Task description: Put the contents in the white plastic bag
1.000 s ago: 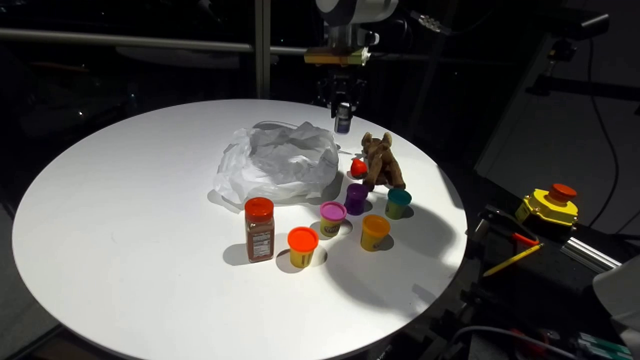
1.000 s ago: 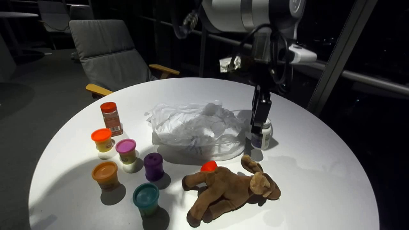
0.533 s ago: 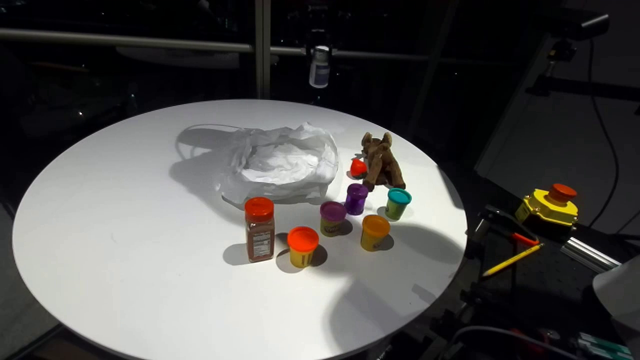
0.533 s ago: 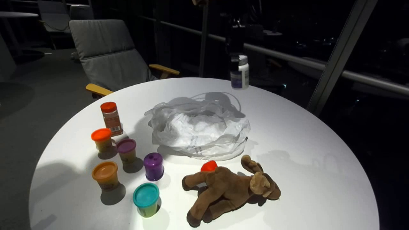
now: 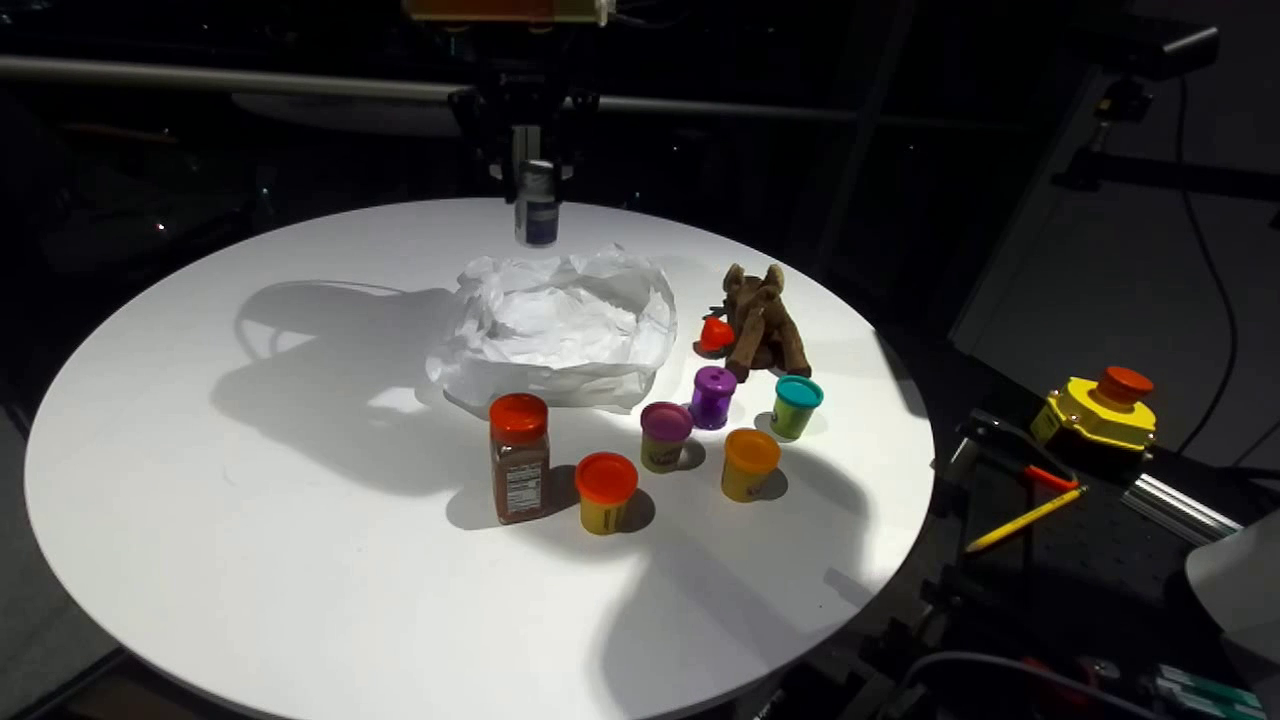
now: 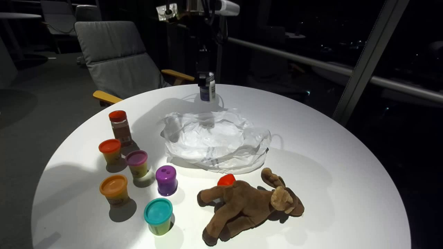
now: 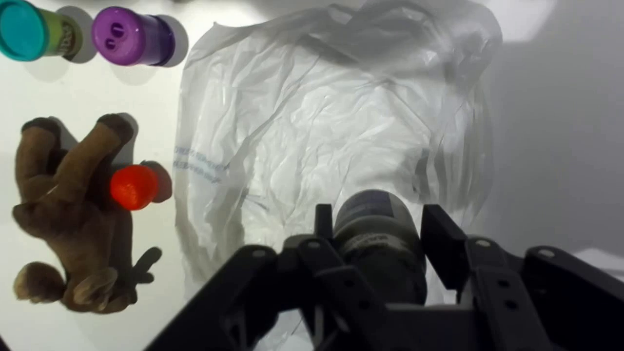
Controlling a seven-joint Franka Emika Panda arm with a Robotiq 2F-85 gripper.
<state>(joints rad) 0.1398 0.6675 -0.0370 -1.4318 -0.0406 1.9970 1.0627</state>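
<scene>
While the white plastic bag (image 5: 552,386) sits crumpled on the round table (image 5: 250,580), mouth upward, the gripper (image 7: 379,219) is clamped around a small bottle (image 5: 537,215), roughly upright, in the air near the bag's rim. From where I stand: brown plush toy (image 6: 247,204) lying near the bag, small red object (image 6: 226,180) between them.
</scene>
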